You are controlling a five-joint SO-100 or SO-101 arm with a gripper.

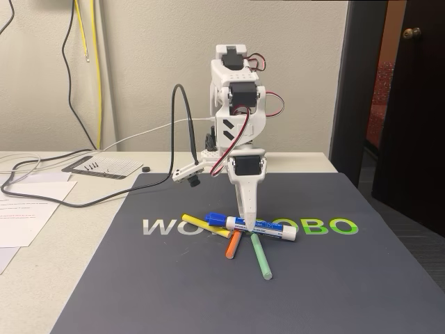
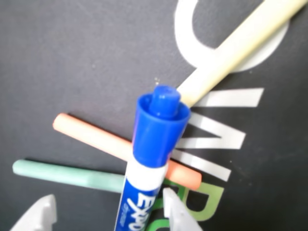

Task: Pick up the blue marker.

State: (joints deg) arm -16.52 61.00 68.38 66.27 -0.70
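blue marker between the open pincer's fingertips

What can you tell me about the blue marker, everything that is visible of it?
The blue marker is a thick dry-erase marker with a white barrel, a blue "EXPO" label and a glossy blue plastic cap, which is on. In the fixed view it lies flat on the dark mat, cap toward the left. It lies over the orange stick and the green stick; the yellow stick ends at its cap. The gripper straddles its barrel, one finger on each side.
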